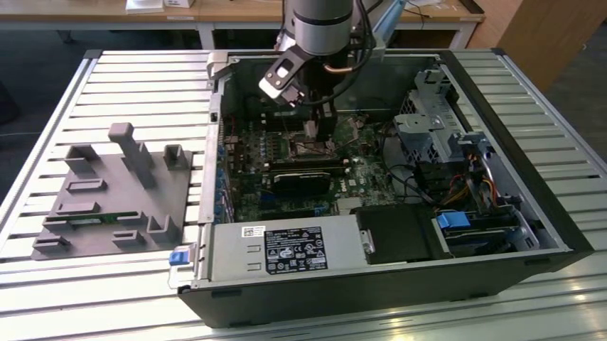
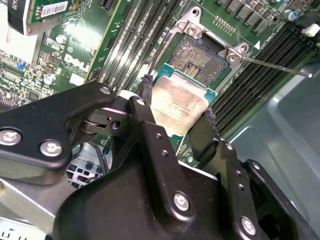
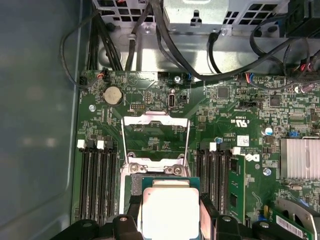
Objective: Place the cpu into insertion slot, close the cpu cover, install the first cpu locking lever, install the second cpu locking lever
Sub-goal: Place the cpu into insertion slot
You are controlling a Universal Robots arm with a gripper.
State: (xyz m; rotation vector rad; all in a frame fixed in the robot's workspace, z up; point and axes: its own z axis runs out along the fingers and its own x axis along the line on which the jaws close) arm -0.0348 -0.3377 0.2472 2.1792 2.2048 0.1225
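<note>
Chip: you have the square, silver-topped chip (image 2: 181,100) between the two black fingers (image 2: 145,90) of the hand (image 2: 177,106). It hangs at the edge of the socket, partly over its rim and not seated. You cannot tell from either wrist view whether it touches the rim.
Hand: its fingers are closed onto two opposite edges of the chip, spread just as wide as the chip itself. In the exterior view you see the hand (image 1: 311,131) reaching down into the open computer case.
Socket: the square socket (image 2: 201,52) lies bare, its dark contact field uncovered inside the silvery rim, set into the green circuit board (image 2: 85,40).
Cover: in the first wrist view the thin metal cover (image 3: 155,119) is swung open on the far side of the socket from the chip (image 3: 170,212). The green board shows through its square cutout.
Lever: a thin metal lever (image 2: 275,66) sticks out from one socket corner, unlatched, and runs across the long black memory slots (image 2: 260,60).
Around the socket: memory slots (image 3: 97,185) run along both sides of it, with a round coin battery (image 3: 113,93) beyond the cover. A ribbed metal heat sink (image 3: 300,159) sits well apart on the board.
Case: the black computer case (image 1: 379,291) lies on its side with the side panel off, and the arm (image 1: 323,21) comes in from above.
Table: the case rests on a slatted metal table (image 1: 142,78). A grey plastic rack (image 1: 114,192) stands on it at the exterior view's left, just beside the case.
</note>
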